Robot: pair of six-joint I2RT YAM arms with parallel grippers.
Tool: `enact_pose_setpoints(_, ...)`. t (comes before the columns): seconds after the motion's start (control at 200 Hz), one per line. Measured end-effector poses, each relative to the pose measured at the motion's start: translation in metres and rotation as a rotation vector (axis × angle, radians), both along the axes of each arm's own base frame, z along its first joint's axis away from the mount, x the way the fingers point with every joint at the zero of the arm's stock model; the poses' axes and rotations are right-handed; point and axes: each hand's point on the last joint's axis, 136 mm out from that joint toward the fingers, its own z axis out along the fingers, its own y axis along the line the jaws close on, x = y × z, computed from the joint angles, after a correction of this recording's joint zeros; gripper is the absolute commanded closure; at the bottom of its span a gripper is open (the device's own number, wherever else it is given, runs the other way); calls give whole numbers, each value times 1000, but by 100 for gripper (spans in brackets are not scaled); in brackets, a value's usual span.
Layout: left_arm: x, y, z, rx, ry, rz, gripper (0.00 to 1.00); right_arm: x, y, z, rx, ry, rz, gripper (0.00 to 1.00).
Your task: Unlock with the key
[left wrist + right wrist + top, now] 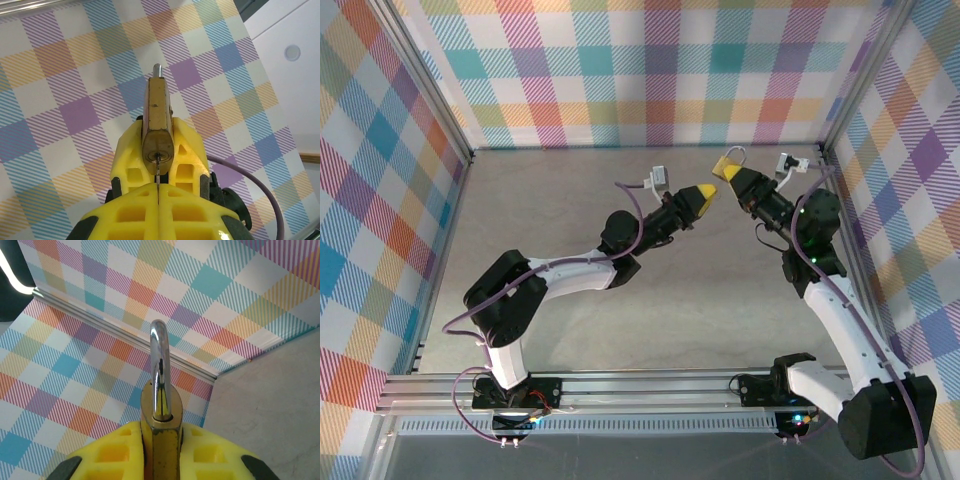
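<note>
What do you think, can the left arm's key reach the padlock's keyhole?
Probably yes. The right gripper holds the padlock with its keyhole facing the left gripper, whose key tip sits at the keyhole, nothing between.

Gold-brass padlock (161, 450), silver shackle (159, 370), yellow jaws, pastel plaid walls (620, 70), grey table (720, 300)

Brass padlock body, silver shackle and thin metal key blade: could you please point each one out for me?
Brass padlock body (158, 112): left wrist view, on its narrow side face.
Silver shackle (159, 365): right wrist view, on the loop's upright leg.
Thin metal key blade (157, 175): left wrist view, on its exposed middle stretch.
</note>
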Motion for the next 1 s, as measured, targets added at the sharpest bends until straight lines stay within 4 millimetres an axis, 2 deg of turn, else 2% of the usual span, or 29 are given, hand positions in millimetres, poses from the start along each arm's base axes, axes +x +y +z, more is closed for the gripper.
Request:
enact_pose_setpoints(0.295, 4, -1, 0, -11, 6, 18, 100, 0, -1, -1, 4, 3, -21, 100)
enact_pose_setpoints(0.44, 7, 1, 5, -12, -6, 15, 100, -10, 3, -2, -9, 9, 0, 100)
enact_pose_setpoints(0.575, 5, -4, 8, 1, -13, -9, 100, -14, -2, -2, -6, 0, -23, 100)
enact_pose_setpoints(0.735, 7, -8, 1, 38, -18, -5, 100, -13, -6, -9, 3, 35, -47, 100)
enact_pose_setpoints(0.84, 9, -12, -10, 127, -43, 32, 100, -7, -7, -21, -9, 118, -64, 100)
enact_pose_setpoints(1.0, 3, -12, -23, 397, -135, 162, 100, -4, -2, -38, -27, 256, -50, 100)
